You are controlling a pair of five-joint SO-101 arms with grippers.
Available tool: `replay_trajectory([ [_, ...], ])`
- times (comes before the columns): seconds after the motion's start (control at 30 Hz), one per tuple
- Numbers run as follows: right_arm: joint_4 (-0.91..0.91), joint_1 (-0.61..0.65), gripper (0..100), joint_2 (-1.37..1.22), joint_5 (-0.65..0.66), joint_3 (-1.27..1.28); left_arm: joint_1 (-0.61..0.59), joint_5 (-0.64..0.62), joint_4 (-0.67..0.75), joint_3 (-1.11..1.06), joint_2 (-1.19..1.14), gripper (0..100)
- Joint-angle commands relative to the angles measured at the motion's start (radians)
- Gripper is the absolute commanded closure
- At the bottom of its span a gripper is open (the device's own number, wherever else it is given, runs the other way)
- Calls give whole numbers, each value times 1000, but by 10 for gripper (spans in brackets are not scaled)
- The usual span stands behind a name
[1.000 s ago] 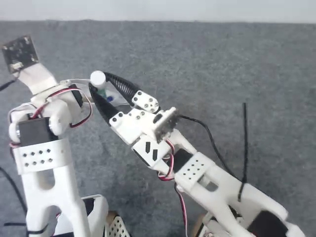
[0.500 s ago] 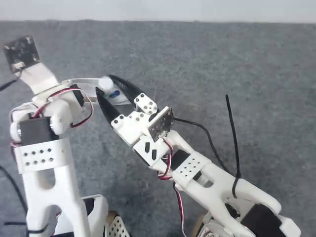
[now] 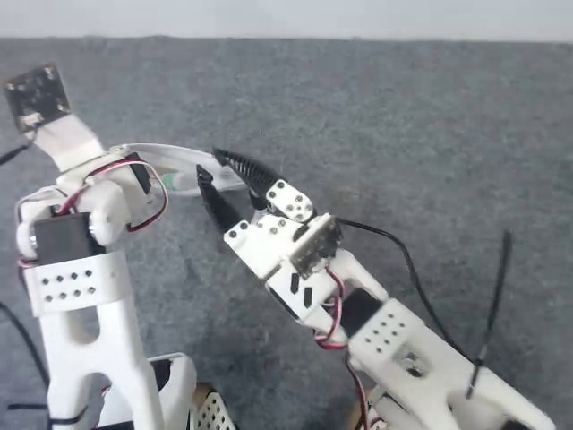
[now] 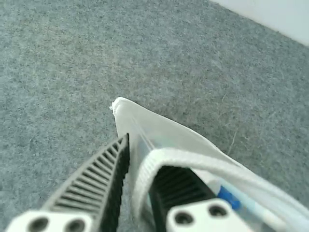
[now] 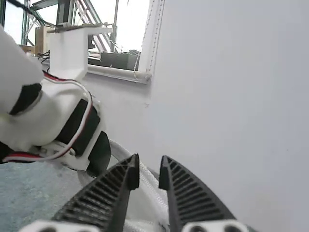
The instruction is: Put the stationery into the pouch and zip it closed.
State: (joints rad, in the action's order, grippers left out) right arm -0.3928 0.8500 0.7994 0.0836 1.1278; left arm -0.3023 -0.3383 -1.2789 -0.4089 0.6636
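Left gripper [image 4: 137, 153] pinches one end of the clear pouch [image 4: 161, 129], right gripper [image 5: 147, 170] slightly open at its white zip edge over grey carpet [image 4: 72, 58]

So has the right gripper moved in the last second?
Yes. In the high view the right gripper has shifted rightward, away from the left arm's white upright.

pouch [image 4: 159, 133] end cut off, contents [image 4: 227, 195] indistinct
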Motion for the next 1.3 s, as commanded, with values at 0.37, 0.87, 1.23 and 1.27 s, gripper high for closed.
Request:
replay_trajectory([
  [0.37,782,-16,993,185,-184,-299,-3,6,44,13,14,988],
  [0.87,1141,-16,916,196,-61,-368,-3,6,52,-1,14,988],
  [1.23,1201,-18,814,180,-152,-338,-3,6,52,-2,14,988],
  [1.27,1168,-18,814,177,-150,-319,-3,6,52,-2,14,988],
])
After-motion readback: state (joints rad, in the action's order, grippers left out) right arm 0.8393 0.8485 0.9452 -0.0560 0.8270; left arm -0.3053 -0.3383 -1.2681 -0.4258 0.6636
